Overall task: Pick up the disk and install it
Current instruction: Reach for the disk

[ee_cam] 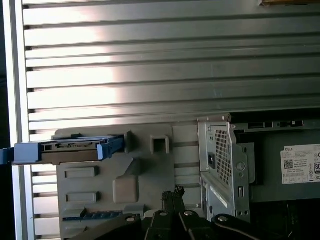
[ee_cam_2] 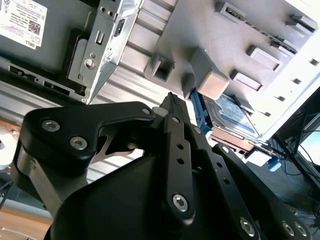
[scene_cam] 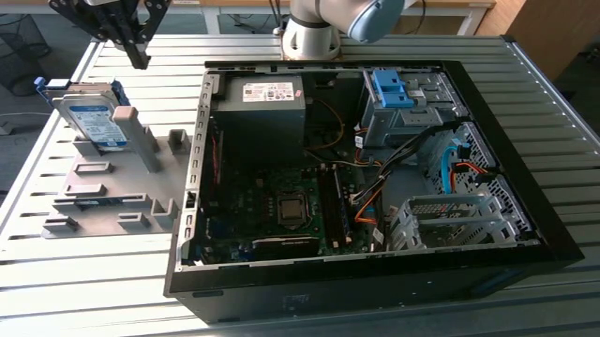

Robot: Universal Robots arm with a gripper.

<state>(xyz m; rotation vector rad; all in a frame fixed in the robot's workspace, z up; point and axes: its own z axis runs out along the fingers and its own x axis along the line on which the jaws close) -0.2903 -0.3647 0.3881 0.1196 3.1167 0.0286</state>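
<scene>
The disk (scene_cam: 94,116) is a silver drive with a white and blue label and blue rails. It stands on edge in a slot of the grey fixture plate (scene_cam: 112,189), at the exterior view's left. It is seen from one side as disk (ee_cam_2: 232,112) and edge-on as disk (ee_cam: 70,150). My gripper (scene_cam: 140,62) hangs above the fixture, a little past the disk and to its right in the exterior view. Its black fingers are closed together with nothing between them, as gripper (ee_cam_2: 172,102) and gripper (ee_cam: 173,192) in both wrist views.
An open computer case (scene_cam: 525,232) lies on the slatted metal table (scene_cam: 84,281) beside the fixture. Inside are a dark grey power supply (scene_cam: 267,105), a blue latch on a metal cage (scene_cam: 392,88), a grey drive cage (scene_cam: 450,217) and cables. The arm's base (scene_cam: 314,35) stands behind the case.
</scene>
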